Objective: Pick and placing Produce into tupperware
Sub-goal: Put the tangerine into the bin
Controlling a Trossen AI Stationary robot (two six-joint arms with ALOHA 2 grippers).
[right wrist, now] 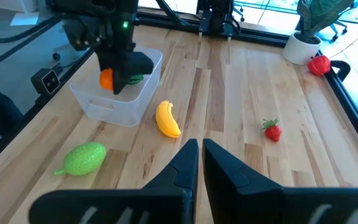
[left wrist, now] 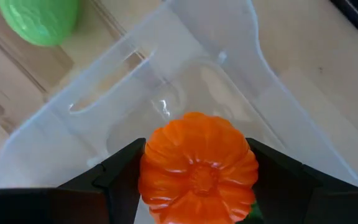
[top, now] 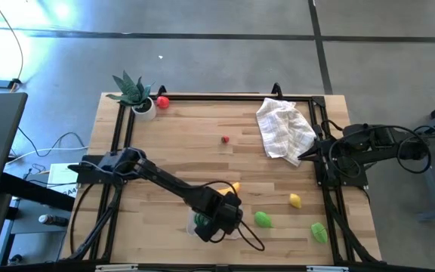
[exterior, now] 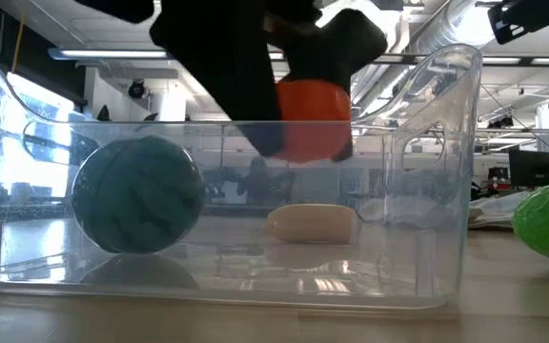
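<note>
My left gripper (top: 219, 215) is shut on an orange ribbed toy pumpkin (left wrist: 197, 168) and hangs over the clear tupperware (exterior: 427, 238) near the table's front edge. A round green toy (exterior: 136, 195) lies on the tupperware's floor. On the table lie a banana (right wrist: 168, 118), a lemon (top: 295, 200), two green toys (top: 263, 219) (top: 319, 230), a strawberry (right wrist: 272, 129) and a red fruit (right wrist: 319, 64). My right gripper (right wrist: 201, 155) waits shut at the table's right edge. My left gripper pinches the pumpkin by two opposite sides (left wrist: 151, 168) between its two fingers (left wrist: 114, 177). The fingers come steeply from above. The pumpkin (exterior: 313, 119) hangs inside the tupperware's open top, clear of its floor.
A white checked cloth (top: 284, 128) lies crumpled at the far right. A spiky green plant in a white pot (top: 134, 94) stands at the far left corner. A black rail (top: 217, 98) frames the wooden table.
</note>
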